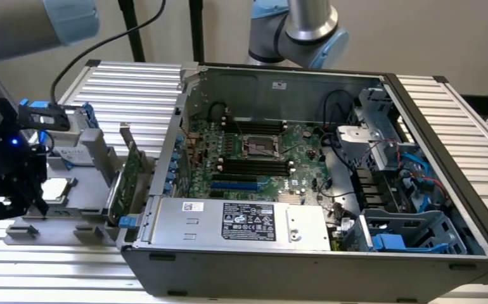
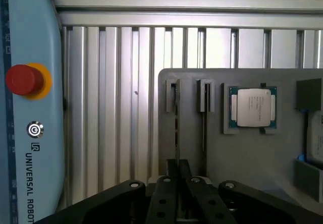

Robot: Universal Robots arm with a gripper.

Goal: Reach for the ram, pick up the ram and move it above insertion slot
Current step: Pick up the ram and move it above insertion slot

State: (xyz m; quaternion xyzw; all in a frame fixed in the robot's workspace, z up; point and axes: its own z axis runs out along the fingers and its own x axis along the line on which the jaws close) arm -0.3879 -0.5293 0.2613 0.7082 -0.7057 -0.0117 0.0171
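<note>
In the wrist view the ram point(image 2: 176, 128) appears edge-on as a thin dark strip standing in one slot of a grey holder tray point(image 2: 242, 153). My gripper point(image 2: 178, 169) has its two black fingers closed together on the near end of that strip, which still sits in its slot. In the exterior view the gripper point(image 1: 7, 202) hangs low over the tray at the exterior view's left. The black memory slots point(image 1: 253, 166) lie on the motherboard inside the open computer case, well to the right of the gripper.
A second narrow slot point(image 2: 204, 113) and a silver processor point(image 2: 252, 108) sit on the tray. A tall green expansion card point(image 1: 125, 180) stands between tray and case point(image 1: 312, 253). A pendant with a red stop button point(image 2: 22, 79) lies beside the tray on the ribbed aluminium table.
</note>
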